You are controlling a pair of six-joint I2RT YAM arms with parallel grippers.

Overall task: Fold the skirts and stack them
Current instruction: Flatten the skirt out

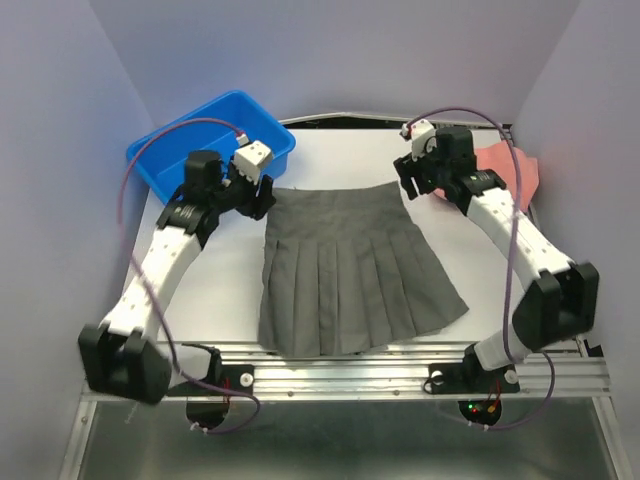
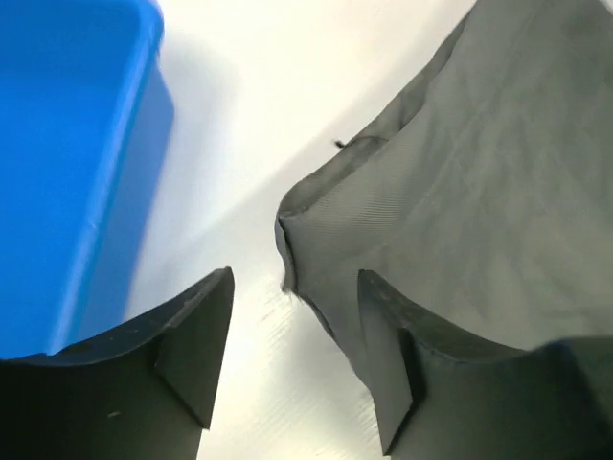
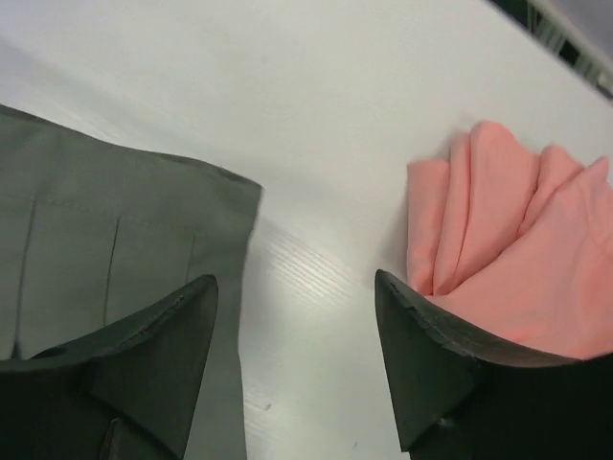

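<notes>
The dark grey skirt (image 1: 350,270) is spread over the middle of the worktop (image 1: 215,285), with its waistband, just let go and still in the air, on the far side running left to right and its hem toward the bases. Its left waist corner (image 2: 287,216) sits just ahead of the left fingers (image 2: 187,355), which are parted and empty. The right fingers (image 3: 144,355), also parted, straddle bare worktop between the right corner and the bunched salmon-pink skirt (image 3: 508,249). Each arm is nearest its own corner.

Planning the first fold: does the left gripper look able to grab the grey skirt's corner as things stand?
Not yet: the left gripper is open at a corner of the grey skirt, just let go and still in the air, and the blue tub sits aside.
</notes>
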